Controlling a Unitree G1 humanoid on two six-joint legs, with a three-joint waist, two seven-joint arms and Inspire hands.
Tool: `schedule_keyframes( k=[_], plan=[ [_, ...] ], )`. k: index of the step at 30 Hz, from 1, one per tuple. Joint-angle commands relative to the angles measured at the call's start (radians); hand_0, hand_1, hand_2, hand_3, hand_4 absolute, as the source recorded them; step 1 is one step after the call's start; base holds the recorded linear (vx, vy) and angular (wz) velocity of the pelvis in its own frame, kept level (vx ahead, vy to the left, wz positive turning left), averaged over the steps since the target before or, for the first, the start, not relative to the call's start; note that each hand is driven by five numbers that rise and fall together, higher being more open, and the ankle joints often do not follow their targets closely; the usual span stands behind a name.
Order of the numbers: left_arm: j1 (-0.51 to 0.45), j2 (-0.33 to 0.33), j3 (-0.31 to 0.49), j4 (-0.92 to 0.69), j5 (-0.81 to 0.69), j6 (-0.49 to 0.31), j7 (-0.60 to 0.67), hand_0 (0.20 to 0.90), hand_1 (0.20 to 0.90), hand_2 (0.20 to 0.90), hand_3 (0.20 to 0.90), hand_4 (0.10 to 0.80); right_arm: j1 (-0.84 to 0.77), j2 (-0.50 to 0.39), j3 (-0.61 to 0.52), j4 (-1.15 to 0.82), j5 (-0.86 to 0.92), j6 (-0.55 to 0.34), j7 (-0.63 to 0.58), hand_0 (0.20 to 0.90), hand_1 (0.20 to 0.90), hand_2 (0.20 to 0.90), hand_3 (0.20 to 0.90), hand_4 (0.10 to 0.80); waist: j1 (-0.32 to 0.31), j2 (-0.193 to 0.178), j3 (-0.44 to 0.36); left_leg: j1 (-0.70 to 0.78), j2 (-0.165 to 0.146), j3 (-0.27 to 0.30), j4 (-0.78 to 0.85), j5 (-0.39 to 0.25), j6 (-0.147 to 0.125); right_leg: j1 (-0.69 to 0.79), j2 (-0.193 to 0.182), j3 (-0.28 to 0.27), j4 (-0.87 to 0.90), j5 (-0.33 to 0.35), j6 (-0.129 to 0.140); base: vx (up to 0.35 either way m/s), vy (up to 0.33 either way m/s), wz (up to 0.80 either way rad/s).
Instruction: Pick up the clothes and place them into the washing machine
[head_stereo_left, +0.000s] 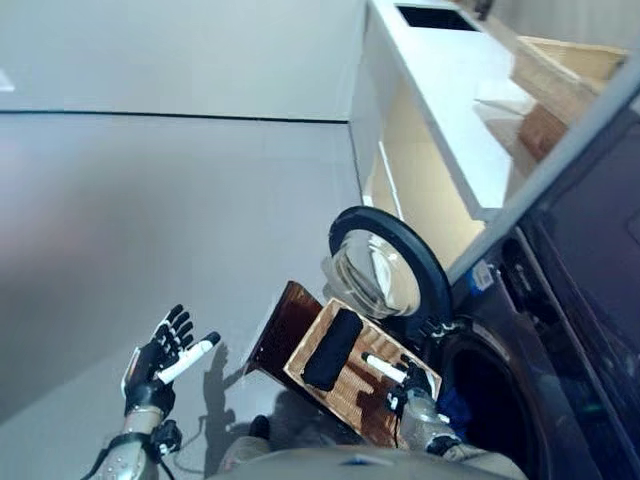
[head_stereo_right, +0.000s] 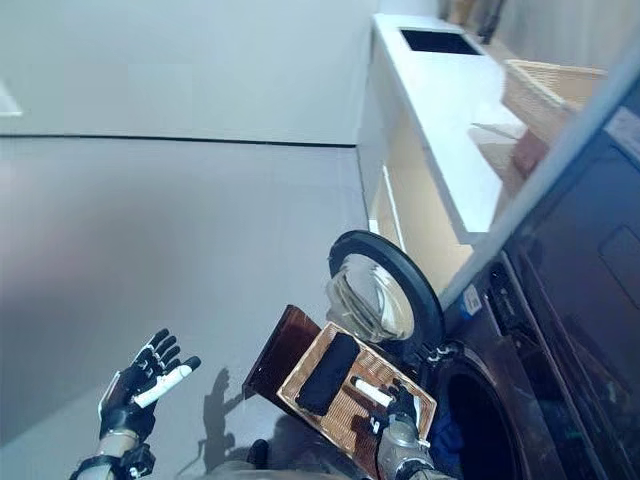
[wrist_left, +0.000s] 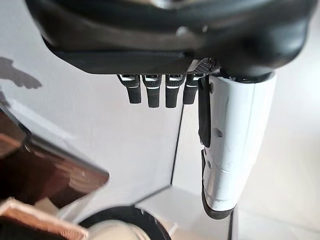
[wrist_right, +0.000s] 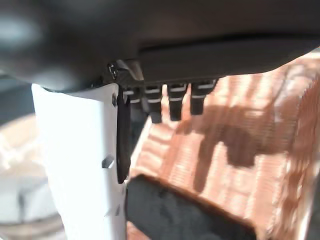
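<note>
A dark folded garment (head_stereo_left: 332, 348) lies in a shallow wicker basket (head_stereo_left: 352, 400) on a dark brown wooden stand in front of the washing machine (head_stereo_left: 560, 330). The machine's round door (head_stereo_left: 388, 262) stands open, and the drum opening (head_stereo_left: 492, 400) is dark. My right hand (head_stereo_left: 405, 385) hovers over the basket's near end, beside the garment (wrist_right: 185, 215), with straight fingers (wrist_right: 175, 102) and nothing in it. Far to the left my left hand (head_stereo_left: 160, 358) is held up over the floor, open and empty, its fingers (wrist_left: 155, 90) straight.
The dark brown stand shows under the basket's left side. A white counter (head_stereo_left: 440, 90) with a sink cut-out runs along the back right, with a wicker basket (head_stereo_left: 565, 70) on it. Grey floor (head_stereo_left: 150, 200) spreads to the left.
</note>
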Motion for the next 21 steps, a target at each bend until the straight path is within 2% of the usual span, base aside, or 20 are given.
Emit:
schedule_keyframes(
  k=[1, 9, 21],
  plan=[
    [-0.049, 0.085, 0.074, -0.183, -0.016, -0.077, 0.0, 0.9, 0.9, 0.9, 0.9, 0.8, -0.166, 0.006, 0.015, 0.001, -0.068, -0.024, -0.06, 0.9, 0.9, 0.9, 0.9, 0.8, 0.051, -0.006, 0.05, -0.004, 0.062, -0.021, -0.002, -0.011, -0.085, 0.007, -0.112, -0.01, 0.009, 0.052, 0.111, -0.045, -0.008, 0.18],
    [-0.079, 0.127, 0.075, -0.217, 0.016, -0.086, 0.028, 0.9, 0.9, 0.9, 0.9, 0.8, -0.189, 0.009, -0.026, -0.016, -0.018, -0.039, -0.081, 0.9, 0.9, 0.9, 0.9, 0.8, 0.083, -0.021, 0.095, -0.063, 0.036, -0.06, 0.011, -0.003, -0.071, -0.003, -0.125, -0.048, 0.005, 0.068, 0.12, -0.031, 0.003, 0.2],
    [-0.099, 0.175, 0.084, -0.255, 0.009, -0.096, 0.06, 0.9, 0.9, 0.9, 0.9, 0.8, -0.27, -0.015, -0.082, -0.023, 0.113, -0.063, -0.073, 0.9, 0.9, 0.9, 0.9, 0.8, 0.098, -0.019, 0.168, -0.177, 0.005, -0.078, 0.09, -0.013, -0.052, -0.064, -0.145, -0.056, 0.007, 0.091, 0.12, -0.067, 0.011, 0.08]
  ],
)
